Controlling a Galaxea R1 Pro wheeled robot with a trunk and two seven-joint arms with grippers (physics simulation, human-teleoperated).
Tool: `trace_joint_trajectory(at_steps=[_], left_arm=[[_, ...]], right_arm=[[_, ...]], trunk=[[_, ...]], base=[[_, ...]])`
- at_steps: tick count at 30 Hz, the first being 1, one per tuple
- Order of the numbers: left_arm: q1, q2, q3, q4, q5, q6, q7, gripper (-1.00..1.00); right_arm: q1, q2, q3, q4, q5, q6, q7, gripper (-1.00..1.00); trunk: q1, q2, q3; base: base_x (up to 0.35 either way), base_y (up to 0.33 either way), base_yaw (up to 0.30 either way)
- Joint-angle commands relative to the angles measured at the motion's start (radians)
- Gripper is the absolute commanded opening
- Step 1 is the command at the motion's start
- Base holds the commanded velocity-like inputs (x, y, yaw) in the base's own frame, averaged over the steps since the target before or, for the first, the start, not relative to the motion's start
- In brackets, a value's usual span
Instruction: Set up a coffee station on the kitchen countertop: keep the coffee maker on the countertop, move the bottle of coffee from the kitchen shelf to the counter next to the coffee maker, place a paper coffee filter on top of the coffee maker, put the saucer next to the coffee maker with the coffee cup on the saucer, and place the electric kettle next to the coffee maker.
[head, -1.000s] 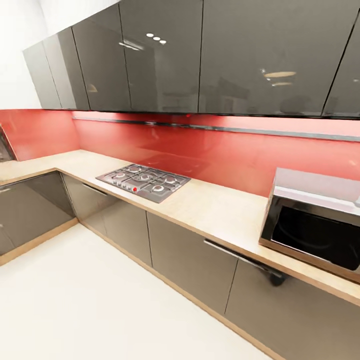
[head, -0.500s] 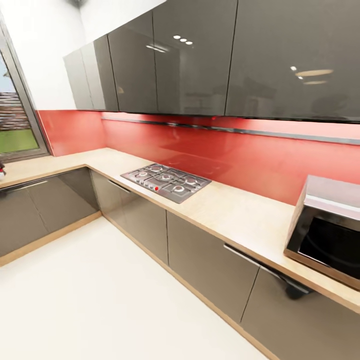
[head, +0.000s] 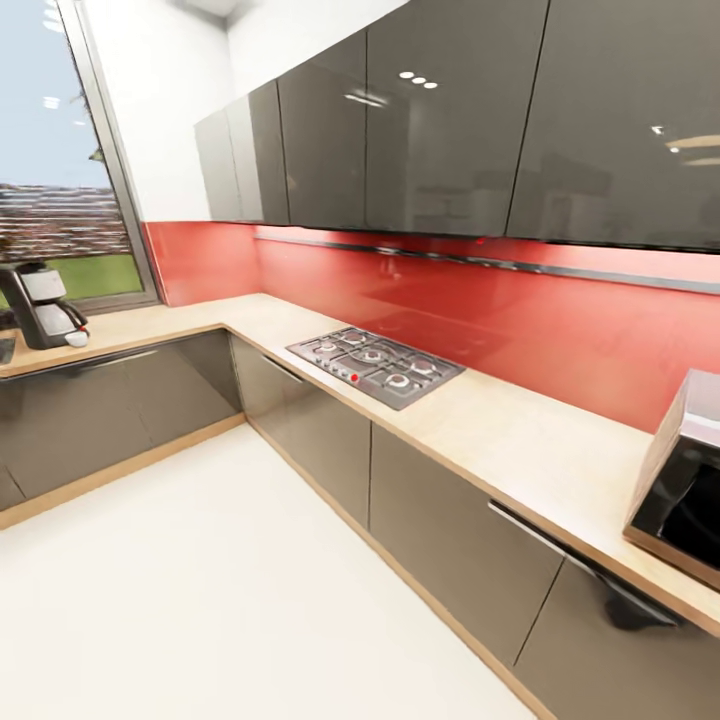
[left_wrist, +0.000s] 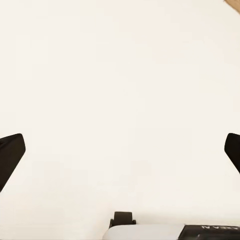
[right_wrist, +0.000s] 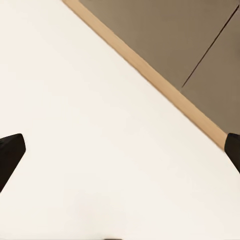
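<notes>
A pale floor (head: 200, 590) fills the 6 to 8 o'clock part of the head view. Around it runs an L-shaped table (head: 520, 440) with grey cupboard fronts, from 9 o'clock through the corner near 10 and out to 4 o'clock. Dark wall cupboards (head: 440, 130) hang above a red back wall (head: 560, 320) from 12 to 2 o'clock, and a window (head: 60, 200) stands at 10 o'clock. A microwave (head: 685, 480) sits on the table at 3 o'clock and a gas hob (head: 375, 365) near the centre. The coffee maker (head: 42, 305) stands on the table at 9 o'clock under the window; a small white thing at its foot may be a cup, too small to tell. The left gripper (left_wrist: 120, 155) is spread wide over bare floor. The right gripper (right_wrist: 120, 155) is spread wide too, over floor beside a wooden plinth (right_wrist: 150, 75) and a grey cupboard front (right_wrist: 185, 35).
</notes>
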Motion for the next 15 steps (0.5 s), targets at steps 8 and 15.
trace_joint_trajectory(at_steps=[8, 15], left_arm=[[-0.001, 0.000, 0.001, 0.001, 0.001, -0.003, 0.001, 1.00], [-0.001, 0.000, 0.001, 0.001, 0.001, -0.003, 0.001, 1.00]], right_arm=[[-0.001, 0.000, 0.000, 0.001, 0.001, -0.003, 0.000, 1.00], [0.000, 0.000, 0.000, 0.001, 0.001, -0.003, 0.000, 1.00]], trunk=[[-0.030, 0.055, 0.023], [-0.057, 0.104, 0.045]], base=[[0.000, 0.000, 0.278], [0.000, 0.000, 0.278]])
